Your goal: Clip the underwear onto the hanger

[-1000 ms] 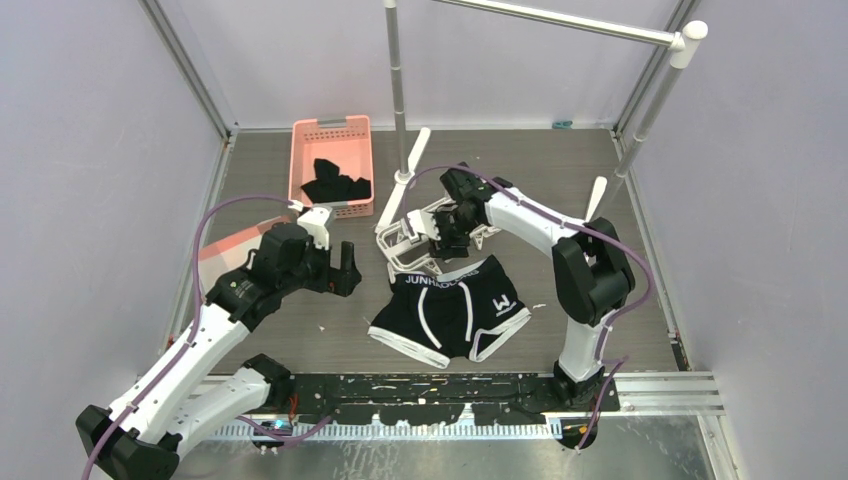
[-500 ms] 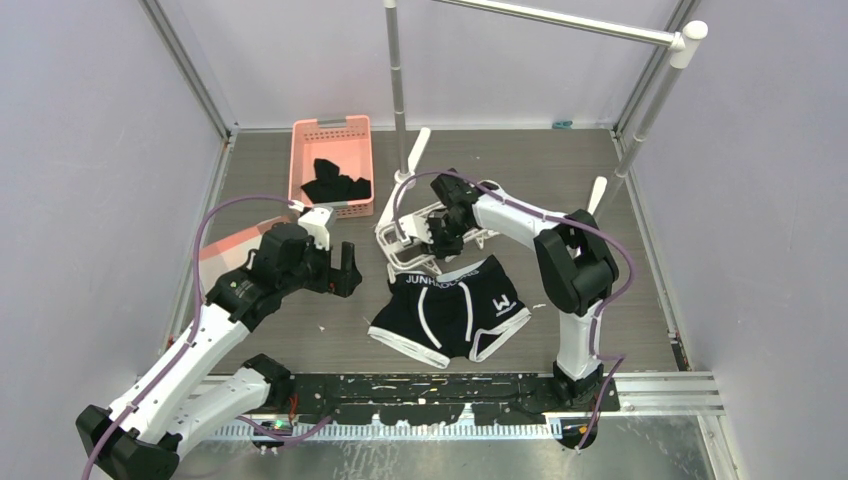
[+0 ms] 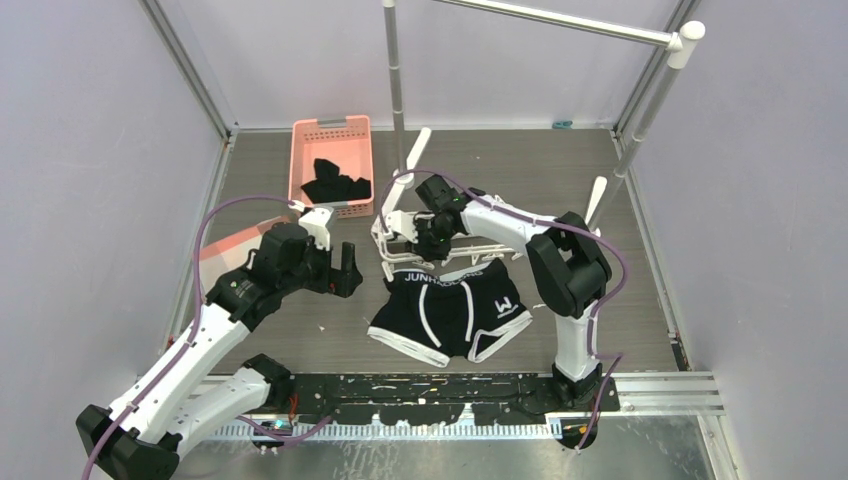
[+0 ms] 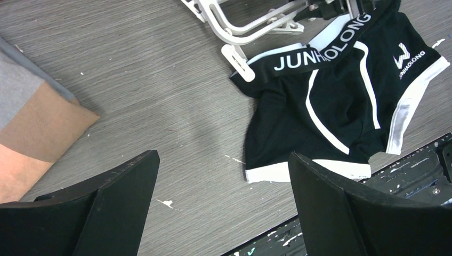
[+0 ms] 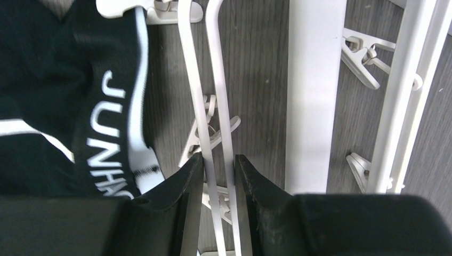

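The underwear (image 3: 450,310) lies flat on the table, black with white piping and JUNHAOLONG on the waistband; it also shows in the left wrist view (image 4: 341,90) and the right wrist view (image 5: 64,122). The white hanger (image 3: 400,240) lies on the table just behind the waistband. My right gripper (image 3: 425,232) is shut on two thin white bars of the hanger (image 5: 210,122). My left gripper (image 3: 335,270) is open and empty, above the table to the left of the underwear (image 4: 224,176).
A pink basket (image 3: 333,165) with plain black garments stands at the back left. The grey metal rail stand (image 3: 395,90) rises behind the hanger, with white feet (image 3: 410,165). A brown and grey patch (image 4: 37,128) lies at the left.
My right gripper has moved down and closed on the hanger, and the hanger has turned a little. The left arm and the underwear have not moved.
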`<move>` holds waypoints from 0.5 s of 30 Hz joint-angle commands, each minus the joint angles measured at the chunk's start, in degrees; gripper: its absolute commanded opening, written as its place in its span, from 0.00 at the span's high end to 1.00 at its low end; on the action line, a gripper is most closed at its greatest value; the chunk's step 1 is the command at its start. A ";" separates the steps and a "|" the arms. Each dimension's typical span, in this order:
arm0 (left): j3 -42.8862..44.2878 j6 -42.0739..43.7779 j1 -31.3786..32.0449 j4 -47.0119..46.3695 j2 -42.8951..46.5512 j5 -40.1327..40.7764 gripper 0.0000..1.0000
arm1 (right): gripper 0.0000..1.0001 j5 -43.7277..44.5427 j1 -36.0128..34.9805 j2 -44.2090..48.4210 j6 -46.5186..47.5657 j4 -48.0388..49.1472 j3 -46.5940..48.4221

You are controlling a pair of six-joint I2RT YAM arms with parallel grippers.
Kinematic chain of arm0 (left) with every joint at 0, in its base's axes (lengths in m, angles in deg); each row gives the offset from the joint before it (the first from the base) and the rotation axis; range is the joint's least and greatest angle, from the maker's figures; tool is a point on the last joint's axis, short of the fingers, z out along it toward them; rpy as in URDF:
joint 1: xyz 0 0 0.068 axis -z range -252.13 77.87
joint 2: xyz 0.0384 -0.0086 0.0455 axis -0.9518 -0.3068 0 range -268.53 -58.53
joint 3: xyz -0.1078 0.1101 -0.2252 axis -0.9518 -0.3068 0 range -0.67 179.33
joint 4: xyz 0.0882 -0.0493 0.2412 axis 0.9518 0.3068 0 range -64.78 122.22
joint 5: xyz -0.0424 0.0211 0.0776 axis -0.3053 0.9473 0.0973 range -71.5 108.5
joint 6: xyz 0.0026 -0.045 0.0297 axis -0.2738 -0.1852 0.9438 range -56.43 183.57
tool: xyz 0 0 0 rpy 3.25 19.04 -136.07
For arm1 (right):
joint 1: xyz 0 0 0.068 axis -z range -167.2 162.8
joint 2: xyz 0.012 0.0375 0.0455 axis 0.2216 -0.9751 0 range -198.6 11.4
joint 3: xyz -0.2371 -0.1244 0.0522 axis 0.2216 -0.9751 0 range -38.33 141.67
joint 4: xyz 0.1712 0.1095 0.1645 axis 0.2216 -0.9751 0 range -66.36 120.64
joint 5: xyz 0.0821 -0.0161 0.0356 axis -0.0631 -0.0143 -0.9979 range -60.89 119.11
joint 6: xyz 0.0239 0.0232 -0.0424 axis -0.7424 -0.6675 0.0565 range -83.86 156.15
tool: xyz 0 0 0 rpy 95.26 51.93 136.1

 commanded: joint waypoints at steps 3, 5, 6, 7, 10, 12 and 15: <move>0.01 1.03 -0.07 -1.35 0.69 -0.73 0.07 | 0.82 0.58 -3.97 4.59 -11.76 6.58 0.08; -0.08 1.00 -0.11 -1.43 0.93 -0.56 0.07 | 0.82 0.05 -4.62 5.24 -13.23 6.83 0.24; -0.10 1.05 -0.14 -1.43 1.05 -0.53 0.07 | 0.82 0.01 -4.83 5.52 -13.75 6.94 0.34; -0.08 1.04 -0.07 -1.48 1.01 -0.61 0.07 | 0.82 0.14 -4.97 5.76 -14.23 7.13 0.25; 0.00 0.99 -0.11 -1.44 0.76 -0.82 0.07 | 0.67 1.24 -5.01 5.81 -15.48 8.30 0.04; 0.01 1.05 -0.09 -1.43 0.86 -0.87 0.07 | 0.50 2.32 -5.00 6.13 -15.25 7.76 -0.11; -0.10 1.16 -0.11 -1.48 1.16 -0.97 0.07 | 0.44 4.89 -4.62 9.08 -16.44 8.64 -1.96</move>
